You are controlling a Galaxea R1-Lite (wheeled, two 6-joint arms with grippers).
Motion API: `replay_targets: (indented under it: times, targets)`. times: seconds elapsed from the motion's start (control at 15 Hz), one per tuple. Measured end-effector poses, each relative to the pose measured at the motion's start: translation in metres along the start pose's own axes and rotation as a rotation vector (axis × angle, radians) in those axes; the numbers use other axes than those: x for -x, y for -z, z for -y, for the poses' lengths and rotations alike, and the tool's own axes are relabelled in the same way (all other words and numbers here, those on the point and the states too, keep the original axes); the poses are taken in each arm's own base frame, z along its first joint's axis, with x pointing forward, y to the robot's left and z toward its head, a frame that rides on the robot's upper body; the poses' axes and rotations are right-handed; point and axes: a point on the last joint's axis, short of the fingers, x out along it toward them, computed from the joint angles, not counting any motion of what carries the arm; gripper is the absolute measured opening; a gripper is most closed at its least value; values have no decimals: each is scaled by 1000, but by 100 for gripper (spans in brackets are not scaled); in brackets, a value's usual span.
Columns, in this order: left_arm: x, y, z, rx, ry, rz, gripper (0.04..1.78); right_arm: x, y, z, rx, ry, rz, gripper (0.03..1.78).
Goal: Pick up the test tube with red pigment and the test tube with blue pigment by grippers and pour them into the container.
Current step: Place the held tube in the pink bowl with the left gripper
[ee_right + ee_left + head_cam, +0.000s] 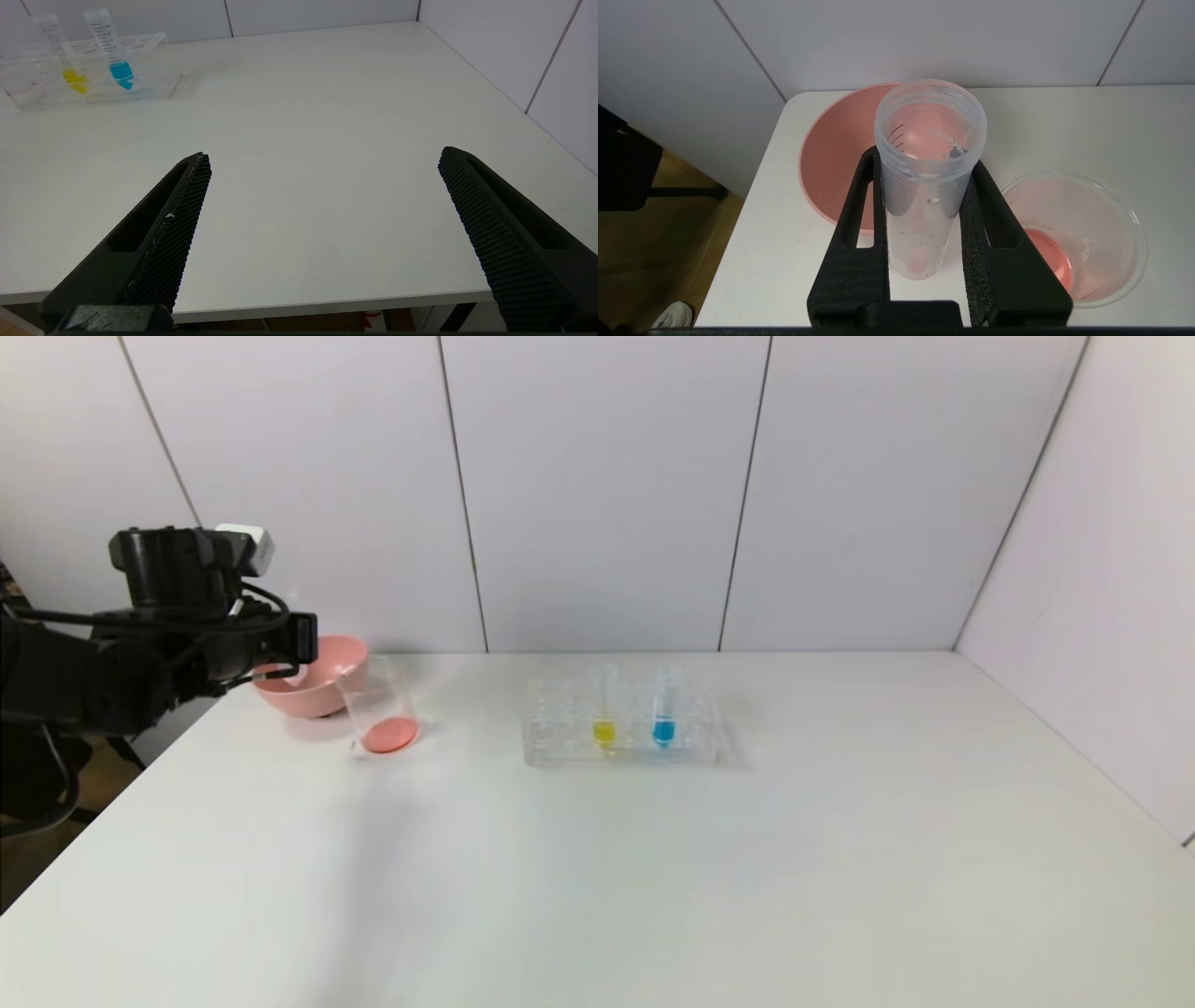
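My left gripper [924, 161] is shut on the red-pigment test tube [924, 210], which holds only a faint pink residue. Its open mouth points out past the fingertips, above the pink bowl [831, 154]. In the head view this gripper [301, 639] hangs at the table's far left. The glass beaker [378, 705] beside the bowl has red-orange liquid [1048, 261] in its bottom. The blue-pigment tube [664, 709] stands in the clear rack [560, 723] and also shows in the right wrist view [114, 51]. My right gripper [324, 156] is open and empty over the table's front edge.
A tube with yellow liquid [604, 709] stands in the rack left of the blue one. The pink bowl [313, 695] sits at the far-left corner by the table edge. White walls close the back and right sides.
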Motion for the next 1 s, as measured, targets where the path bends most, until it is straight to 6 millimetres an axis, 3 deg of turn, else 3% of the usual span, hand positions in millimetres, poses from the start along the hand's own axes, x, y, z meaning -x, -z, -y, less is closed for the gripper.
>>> replay_targets:
  times: [0.2, 0.4, 0.6, 1.0]
  targets:
    - [23, 26, -5, 59, -82, 189, 45, 0, 0, 0, 0, 0, 0, 177]
    - [32, 25, -9, 136, -126, 373, 45, 0, 0, 0, 0, 0, 0, 177]
    - [11, 22, -7, 155, -148, 391, 45, 0, 0, 0, 0, 0, 0, 177]
    - [-60, 21, -2, 241, -162, 293, 45, 0, 0, 0, 0, 0, 0, 177]
